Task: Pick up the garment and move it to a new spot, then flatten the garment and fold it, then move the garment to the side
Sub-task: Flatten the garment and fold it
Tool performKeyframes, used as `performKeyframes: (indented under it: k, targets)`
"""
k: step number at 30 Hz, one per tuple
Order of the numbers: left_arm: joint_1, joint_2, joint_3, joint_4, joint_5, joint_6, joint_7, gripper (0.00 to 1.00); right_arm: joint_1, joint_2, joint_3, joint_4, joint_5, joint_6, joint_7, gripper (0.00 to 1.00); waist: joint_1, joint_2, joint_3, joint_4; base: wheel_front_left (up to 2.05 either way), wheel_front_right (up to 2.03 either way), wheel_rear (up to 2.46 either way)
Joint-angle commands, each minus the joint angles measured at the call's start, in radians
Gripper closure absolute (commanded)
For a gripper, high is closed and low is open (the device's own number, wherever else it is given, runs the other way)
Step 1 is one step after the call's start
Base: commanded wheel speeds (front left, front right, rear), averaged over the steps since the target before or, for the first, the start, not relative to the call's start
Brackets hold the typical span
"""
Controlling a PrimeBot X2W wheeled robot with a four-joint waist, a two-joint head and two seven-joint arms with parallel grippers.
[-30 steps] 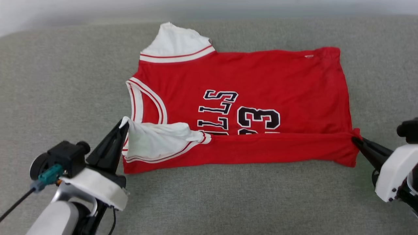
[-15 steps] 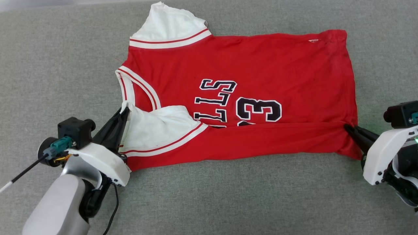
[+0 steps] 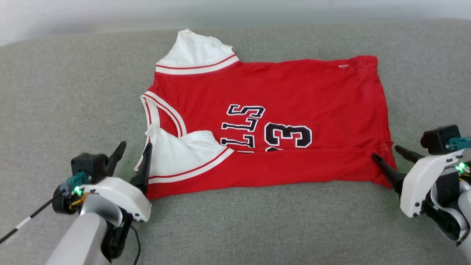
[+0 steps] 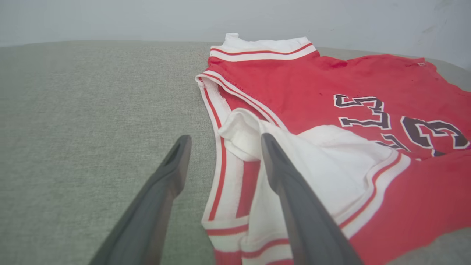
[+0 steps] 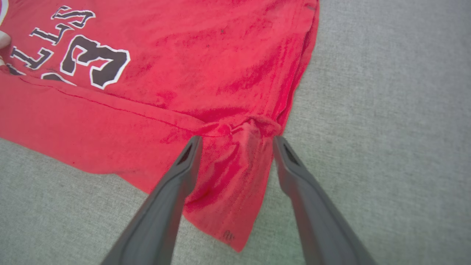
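Left gripper (image 3: 135,147): fingers spread wide, nothing held. In the left wrist view one finger lies over the folded white sleeve (image 4: 331,162), the other over the grey fabric surface (image 3: 73,92); whether they touch cannot be told. Right gripper (image 3: 386,152): fingers wide too, straddling a bunched red hem corner (image 5: 250,129), not clamped on it. The garment (image 3: 276,84) lies flat at centre of the head view, neckline toward frame left, hem toward frame right. Its lower edge is folded up over part of the lettering and the 23. Second white sleeve (image 3: 195,51) sticks out at upper centre.
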Motion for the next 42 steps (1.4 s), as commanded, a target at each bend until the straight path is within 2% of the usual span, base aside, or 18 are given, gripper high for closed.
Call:
performKeyframes:
  k: [1,5,9,16,22,25,29,30,31,32,38,42]
  targets:
    - [0.024,-0.001,0.006,-0.008,-0.006,0.011,0.002,0.0,0.024,0.007,-0.006,-0.004,-0.009,0.0,0.002,0.0,-0.0001,0.0,-0.025,0.001,0.0,0.0,0.0]
    - [0.08,0.011,-0.001,-0.044,-0.007,0.048,0.046,0.0,0.071,0.014,-0.043,-0.027,-0.049,0.0,0.026,0.0,-0.0001,0.0,-0.057,-0.001,0.0,0.0,0.0]
    - [0.153,0.009,0.003,-0.106,-0.047,0.088,0.131,0.0,0.133,0.05,-0.132,-0.062,-0.087,0.0,0.083,0.0,-0.0001,0.0,-0.077,-0.005,0.0,0.0,0.0]
    - [0.226,0.038,-0.019,-0.235,-0.059,0.162,0.287,0.0,0.261,0.144,-0.283,-0.22,-0.17,0.0,0.163,0.0,-0.0001,0.0,-0.053,-0.017,0.0,0.0,0.0]
    - [0.233,0.044,0.002,-0.267,-0.057,0.231,0.322,0.0,0.323,0.211,-0.358,-0.355,-0.223,0.0,0.213,0.0,-0.0001,0.0,-0.009,-0.04,0.0,0.0,0.0]
    - [0.236,0.049,-0.003,-0.258,-0.055,0.24,0.34,0.0,0.337,0.229,-0.372,-0.404,-0.239,0.0,0.231,0.0,-0.0001,0.0,0.012,-0.048,0.0,0.0,0.0]
    - [0.237,0.046,-0.025,-0.24,-0.067,0.229,0.38,0.0,0.344,0.231,-0.385,-0.438,-0.251,0.0,0.243,0.0,-0.0001,0.0,0.027,-0.05,0.0,0.0,0.0]
    - [0.24,0.043,-0.035,-0.233,-0.073,0.224,0.396,0.37,0.346,0.231,-0.389,-0.446,-0.256,0.0,0.247,0.0,-0.0001,0.0,0.03,-0.051,0.0,0.0,0.0]
    - [0.242,0.041,-0.043,-0.228,-0.076,0.218,0.406,0.91,0.347,0.231,-0.393,-0.452,-0.258,0.0,0.249,0.0,-0.0001,0.0,0.032,-0.051,0.0,0.0,0.0]
    - [0.244,0.035,-0.05,-0.225,-0.079,0.211,0.412,1.0,0.349,0.229,-0.395,-0.458,-0.26,0.0,0.252,0.0,-0.0001,0.0,0.033,-0.051,0.0,0.0,0.0]
    - [0.242,0.03,-0.068,-0.225,-0.074,0.185,0.385,1.0,0.359,0.2,-0.397,-0.466,-0.292,0.0,0.278,0.0,-0.0001,0.0,0.0,-0.031,0.0,0.0,0.0]
    - [0.239,0.02,-0.045,-0.268,-0.097,0.167,0.341,1.0,0.351,0.208,-0.425,-0.45,-0.303,0.0,0.306,0.0,-0.0001,0.0,-0.028,-0.007,0.0,0.0,0.0]
